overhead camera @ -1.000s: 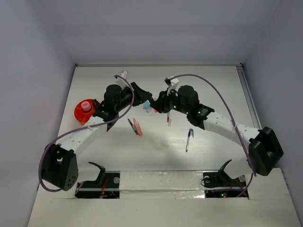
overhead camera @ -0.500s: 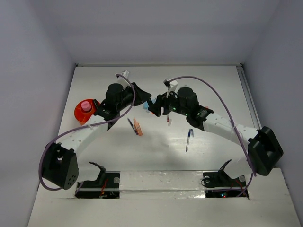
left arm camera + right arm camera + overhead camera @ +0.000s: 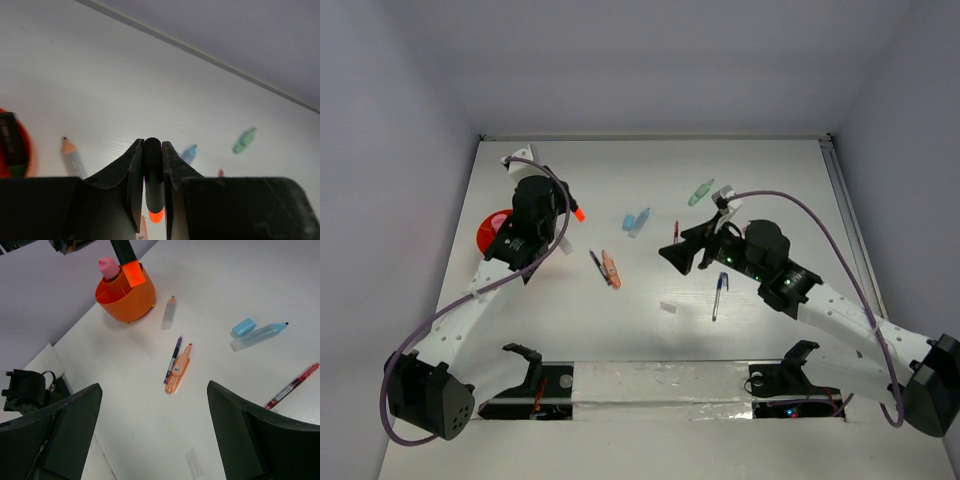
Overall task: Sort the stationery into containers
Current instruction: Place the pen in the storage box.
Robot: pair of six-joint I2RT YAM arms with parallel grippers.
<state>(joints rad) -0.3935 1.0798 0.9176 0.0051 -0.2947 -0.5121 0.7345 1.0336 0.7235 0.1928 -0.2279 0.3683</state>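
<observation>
My left gripper (image 3: 568,207) is shut on a black marker with an orange end (image 3: 153,170), which sticks out between its tips (image 3: 152,145). In the right wrist view that marker (image 3: 127,262) hangs over the rim of the orange pot (image 3: 125,295), where a pink-capped tube (image 3: 107,267) stands. The left arm partly hides the pot (image 3: 492,232) from above. My right gripper (image 3: 672,252) is open and holds nothing (image 3: 155,440). It hovers over the mid-table near an orange highlighter (image 3: 179,370) and a dark pen (image 3: 173,360).
A pale marker (image 3: 169,312) lies beside the pot. A blue cap (image 3: 243,326), a pale blue marker (image 3: 257,336) and a red pen (image 3: 292,386) lie further right. A green marker (image 3: 700,192), a blue pen (image 3: 720,295) and a clear cap (image 3: 667,307) also lie loose.
The two grippers met at mid-table. The left one closed on the marker and carried it left to the pot. The right one opened and drew back to the right.
</observation>
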